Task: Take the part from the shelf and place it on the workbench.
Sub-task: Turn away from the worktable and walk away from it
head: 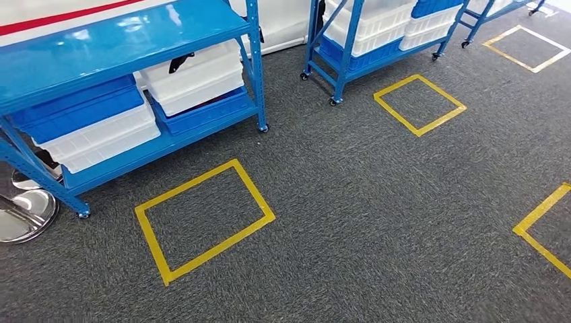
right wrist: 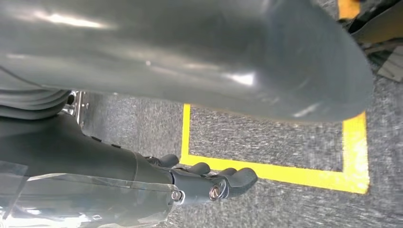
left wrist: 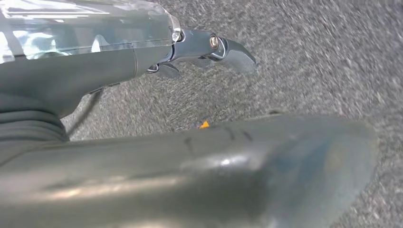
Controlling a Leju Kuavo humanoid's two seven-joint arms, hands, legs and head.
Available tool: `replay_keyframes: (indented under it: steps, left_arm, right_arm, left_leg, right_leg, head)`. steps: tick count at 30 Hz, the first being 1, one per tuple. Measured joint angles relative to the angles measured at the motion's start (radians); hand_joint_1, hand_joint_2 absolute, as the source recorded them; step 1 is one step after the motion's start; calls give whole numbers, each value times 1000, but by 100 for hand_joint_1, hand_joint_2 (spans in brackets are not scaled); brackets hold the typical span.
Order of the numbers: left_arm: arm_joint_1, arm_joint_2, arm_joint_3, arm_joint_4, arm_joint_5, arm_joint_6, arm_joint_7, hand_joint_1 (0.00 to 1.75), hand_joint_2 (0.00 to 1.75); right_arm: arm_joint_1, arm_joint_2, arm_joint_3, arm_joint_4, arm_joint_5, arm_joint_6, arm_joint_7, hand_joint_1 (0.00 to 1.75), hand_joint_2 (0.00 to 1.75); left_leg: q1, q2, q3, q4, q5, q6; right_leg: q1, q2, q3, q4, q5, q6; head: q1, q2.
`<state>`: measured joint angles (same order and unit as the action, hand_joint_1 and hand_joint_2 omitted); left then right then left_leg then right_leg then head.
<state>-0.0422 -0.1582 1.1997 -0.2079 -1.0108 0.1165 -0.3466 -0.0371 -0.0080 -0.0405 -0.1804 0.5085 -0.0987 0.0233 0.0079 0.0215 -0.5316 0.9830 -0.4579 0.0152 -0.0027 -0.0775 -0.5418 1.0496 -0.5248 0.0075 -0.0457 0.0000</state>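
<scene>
Grey carpet [head: 350,202] fills the foreground of the head view, marked with yellow tape squares; one square [head: 204,219] lies just in front of a blue shelf unit [head: 121,40] on castors. White bins [head: 195,77] and blue bins [head: 77,108] sit stacked on the unit's lower level. A dark object [head: 180,62], possibly the part, rests on a white bin under the top shelf, though it is too small to identify with certainty. A second blue shelf unit [head: 377,33], also loaded with white and blue bins, stands farther back beside another tape square [head: 419,103]. A shiny metal base [head: 23,214] sits at the left edge.

At the left wrist, the left hand [left wrist: 209,50] hangs above the carpet, fingers stretched out and grasping nothing. At the right wrist, the right hand [right wrist: 209,178] hangs over yellow tape [right wrist: 266,173] on the carpet, fingers slightly curved, apart and empty.
</scene>
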Motion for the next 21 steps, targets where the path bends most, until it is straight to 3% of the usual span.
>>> replay_keyframes:
  steps: [2, 3, 4, 5, 6, 7, 9, 11, 13, 15, 17, 19, 20, 21]
  left_arm:
    - [-4, 2, -5, 0, -4, -7, -1, 0, 0]
    - [-5, 3, -6, 0, -4, -10, -1, 0, 0]
    - [-5, 3, -8, 0, -6, -13, -1, 0, 0]
    - [-4, 4, -9, 0, -8, -16, -1, 0, 0]
    - [-3, 4, -11, 0, -10, -18, -1, 0, 0]
    - [-2, 5, -13, 0, -13, -20, -1, 0, 0]
    - [-1, 5, -19, 0, -15, -22, -3, 0, 0]
    - [-2, 6, -22, 0, -17, -22, -4, 0, 0]
    - [0, 8, -23, 0, -17, -22, -5, 0, 0]
    - [2, 10, -24, 0, -17, -22, -5, 0, 0]
    - [0, 11, -24, 0, -17, -22, -5, 0, 0]
    - [-2, 11, -26, 0, -19, -23, -6, 0, 0]
    - [-1, 12, -26, 0, -21, -25, -6, 0, 0]
    - [1, 12, -27, 0, -23, -28, -7, 0, 0]
  right_arm:
    - [5, -2, -4, 0, -5, -2, 0, 0, 0]
    - [7, -2, -6, 1, -6, -2, 0, 0, 0]
    - [9, -2, -6, 1, -7, -2, 0, 0, 0]
    - [10, -2, -8, 2, -7, -2, 0, 0, 0]
    - [11, -3, -9, 2, -7, -2, 0, 0, 0]
    - [12, -3, -12, 2, -7, -2, 0, 0, 0]
    - [14, -5, -17, 3, -8, -2, 0, 0, 0]
    - [13, -5, -20, 4, -8, -2, 0, 0, 0]
    - [10, -5, -21, 5, -8, -2, 0, 0, 0]
    - [10, -4, -22, 5, -8, -2, 1, 0, 0]
    - [15, -4, -22, 5, -8, -2, 1, 0, 0]
    - [19, -4, -22, 5, -9, -2, 1, 0, 0]
    - [20, -4, -23, 5, -11, -2, 1, 0, 0]
    - [20, -4, -24, 6, -13, -3, 1, 0, 0]
  left_leg:
    - [2, -21, -4, -2, 7, 7]
    - [2, -33, -8, -1, 9, 8]
    - [2, -46, -10, 1, 11, 8]
    - [2, -60, -12, 3, 11, 7]
    - [3, -74, -12, 6, 11, 5]
    - [4, -88, -12, 9, 11, 3]
    - [4, -113, -16, 15, 9, -7]
    - [3, -131, -24, 18, 11, -20]
    - [5, -145, -31, 17, 15, -34]
    - [4, -112, -46, 46, -6, -42]
    - [3, -55, -94, 153, -71, -46]
    - [5, -33, -154, 292, -135, -51]
    - [5, -30, -166, 325, -143, -51]
    - [5, -28, -159, 320, -133, -51]
  right_leg:
    - [-5, 58, -52, 115, -69, 7]
    - [-7, 69, -83, 181, -97, 8]
    - [-9, 72, -105, 228, -109, 10]
    - [-11, 74, -112, 242, -102, 11]
    - [-13, 76, -100, 213, -74, 11]
    - [-16, 84, -71, 151, -35, 10]
    - [-21, 127, -12, 21, 20, 9]
    - [-19, 150, 5, -25, 30, 3]
    - [-16, 128, 3, -27, 35, -10]
    - [-17, 103, 3, -32, 40, -27]
    - [-15, 75, -1, -35, 42, -38]
    - [-9, 45, -4, -34, 41, -42]
    - [-6, 31, -4, -34, 41, -42]
    - [-4, 17, -4, -33, 40, -42]
  head:
    - [0, 0]
    - [0, 0]
    - [0, 0]
    - [0, 0]
    - [0, 0]
    - [0, 0]
    - [0, 0]
    - [0, 0]
    - [0, 0]
    - [0, 0]
    - [0, 0]
    - [0, 0]
    - [0, 0]
    - [0, 0]
